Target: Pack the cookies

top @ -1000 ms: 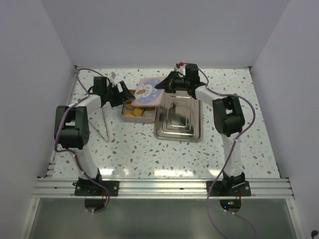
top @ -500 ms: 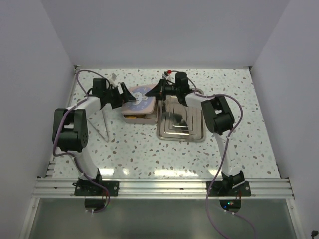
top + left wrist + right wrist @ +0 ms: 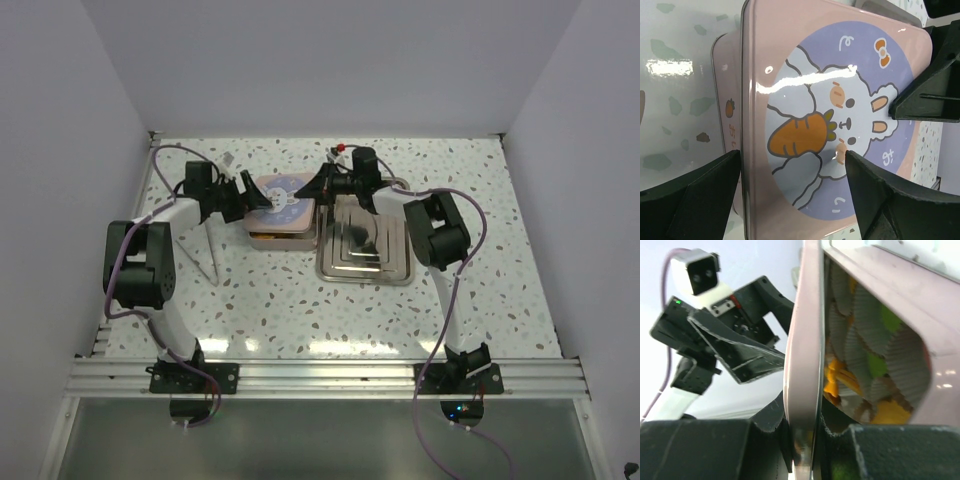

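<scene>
From above, a pink square lid [image 3: 283, 197] with a rabbit print lies over a low box [image 3: 270, 235] near the far middle of the speckled table [image 3: 300, 310], covering almost all of it, so only a little of what is inside can be seen from here. The left gripper [image 3: 243, 195] sits at the lid's left edge and the right gripper [image 3: 320, 184] at its right edge. Just right of the box is a stepped metal tray [image 3: 385, 265], partly under the right arm. A thin pale rod [image 3: 208, 248] lies on the table beside the left arm. In the left wrist view, the left gripper's two dark fingers [image 3: 695, 197] stand wide apart, with the glossy lid between and beyond them. Whether either finger touches it cannot be told. The box's pink side wall shows past the lid's left edge, so the lid sits a little off it. The right gripper's dark finger reaches onto the lid's right edge. In the right wrist view, the right gripper is clamped on the lid's rim, which runs upright between its fingers. That side of the lid is lifted clear of the box. Through the gap the cookies [image 3: 836, 378], orange and green, lie inside the box among grey fluted paper cups [image 3: 865, 320].
</scene>
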Robot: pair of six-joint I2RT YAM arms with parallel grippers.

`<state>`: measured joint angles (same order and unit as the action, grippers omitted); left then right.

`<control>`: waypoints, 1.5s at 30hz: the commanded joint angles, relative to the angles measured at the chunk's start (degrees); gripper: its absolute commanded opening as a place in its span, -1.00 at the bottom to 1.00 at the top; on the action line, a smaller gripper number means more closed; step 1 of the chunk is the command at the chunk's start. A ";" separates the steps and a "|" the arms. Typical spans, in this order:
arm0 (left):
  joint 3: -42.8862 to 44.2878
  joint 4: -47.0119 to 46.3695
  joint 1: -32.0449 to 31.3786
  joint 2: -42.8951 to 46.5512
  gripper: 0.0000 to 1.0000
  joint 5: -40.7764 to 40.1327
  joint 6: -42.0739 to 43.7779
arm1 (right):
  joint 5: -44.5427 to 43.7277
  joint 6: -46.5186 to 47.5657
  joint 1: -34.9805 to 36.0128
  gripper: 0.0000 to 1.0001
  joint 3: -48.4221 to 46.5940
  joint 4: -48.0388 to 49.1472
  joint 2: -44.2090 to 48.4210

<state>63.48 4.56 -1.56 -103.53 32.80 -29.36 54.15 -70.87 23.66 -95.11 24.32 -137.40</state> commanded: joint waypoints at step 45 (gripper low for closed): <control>8.66 11.52 -7.05 -3.52 0.61 -11.87 6.43 | -6.96 32.20 -5.73 0.08 0.18 -45.86 11.02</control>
<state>68.27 14.66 -6.96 -105.80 22.59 -24.29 47.31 -38.41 17.32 -95.98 -23.09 -129.47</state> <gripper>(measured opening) 0.805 0.541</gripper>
